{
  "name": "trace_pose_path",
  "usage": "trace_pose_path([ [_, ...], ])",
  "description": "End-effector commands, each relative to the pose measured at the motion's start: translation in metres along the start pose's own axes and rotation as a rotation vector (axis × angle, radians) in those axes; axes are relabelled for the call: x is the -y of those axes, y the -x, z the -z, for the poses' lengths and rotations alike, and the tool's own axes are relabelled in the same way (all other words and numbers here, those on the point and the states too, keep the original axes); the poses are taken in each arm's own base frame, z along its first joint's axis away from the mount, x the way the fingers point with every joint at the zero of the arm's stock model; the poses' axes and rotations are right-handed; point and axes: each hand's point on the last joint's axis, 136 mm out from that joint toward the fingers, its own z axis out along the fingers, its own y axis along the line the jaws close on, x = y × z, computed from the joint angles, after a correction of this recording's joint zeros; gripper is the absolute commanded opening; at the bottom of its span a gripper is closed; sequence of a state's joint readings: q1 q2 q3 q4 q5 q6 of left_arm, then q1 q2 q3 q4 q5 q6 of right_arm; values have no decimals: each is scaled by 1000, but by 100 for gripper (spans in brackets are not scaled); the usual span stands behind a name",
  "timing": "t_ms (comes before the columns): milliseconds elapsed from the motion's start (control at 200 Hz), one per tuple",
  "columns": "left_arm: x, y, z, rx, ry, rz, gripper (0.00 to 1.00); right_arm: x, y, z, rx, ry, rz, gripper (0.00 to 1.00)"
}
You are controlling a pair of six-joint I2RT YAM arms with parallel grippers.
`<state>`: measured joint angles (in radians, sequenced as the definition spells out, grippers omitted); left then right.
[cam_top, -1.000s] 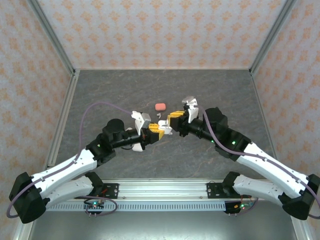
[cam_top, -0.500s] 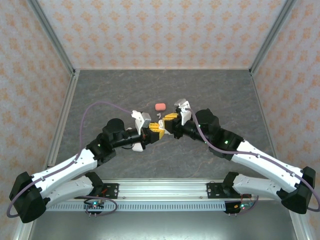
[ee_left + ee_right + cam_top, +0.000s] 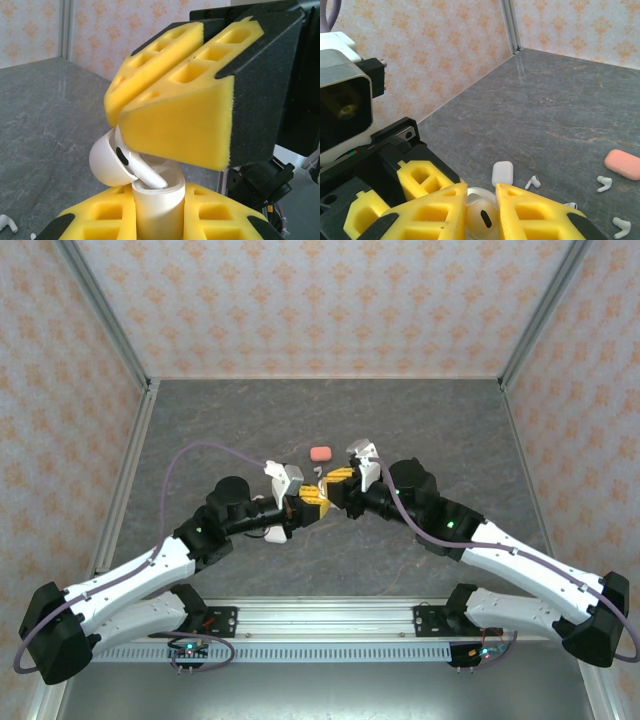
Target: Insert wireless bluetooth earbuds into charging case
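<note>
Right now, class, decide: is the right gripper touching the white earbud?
Touching. Right wrist view: the white earbud sits pinched between the right gripper's yellow pads.

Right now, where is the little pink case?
In the top view, the pink case lies on the grey table near its middle, just beyond the right gripper; loose white earbuds lie beside it.

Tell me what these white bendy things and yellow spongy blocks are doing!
They are two robot arms bolted to a table: a left arm and a right arm. One picture looks down from above; the other two come from little cameras on each wrist. The yellow foam blocks are the arms' jaws. The left jaws are shut on a white charging case, open at the top. The right jaws pinch a white earbud, its stem tip at the case's opening. On the grey table lie a coral case, another white case and several loose white earbuds.
</note>
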<state>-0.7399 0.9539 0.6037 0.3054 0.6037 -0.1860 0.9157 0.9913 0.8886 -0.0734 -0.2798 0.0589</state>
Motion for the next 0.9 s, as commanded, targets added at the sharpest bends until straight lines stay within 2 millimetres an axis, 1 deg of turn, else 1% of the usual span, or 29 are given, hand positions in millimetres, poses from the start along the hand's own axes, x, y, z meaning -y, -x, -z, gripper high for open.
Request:
trace_pose_path([
  [0,10,27,1,74,-25,-38,0,-11,-3,-1,0,59,-17,20],
  [165,9,26,1,72,-21,-38,0,-12,-7,0,-18,69,-39,21],
  [305,10,27,2,74,-22,-42,0,-9,-3,6,-17,40,-77,28],
  [350,10,27,2,74,-23,-44,0,-8,0,9,-12,28,-89,30],
  [455,11,25,3,73,-25,-48,0,-4,12,17,5,-11,-108,40],
  [591,11,24,4,75,-27,-53,0,-2,36,36,69,-11,-157,49],
  [666,11,23,5,76,-26,-56,0,6,47,48,101,-22,-204,52],
  [731,11,21,6,74,-23,-57,0,19,50,55,106,-60,-236,53],
  [806,10,19,9,71,-13,-59,0,38,43,59,77,-133,-263,54],
  [891,8,17,13,61,8,-66,0,64,25,59,20,-223,-329,54],
])
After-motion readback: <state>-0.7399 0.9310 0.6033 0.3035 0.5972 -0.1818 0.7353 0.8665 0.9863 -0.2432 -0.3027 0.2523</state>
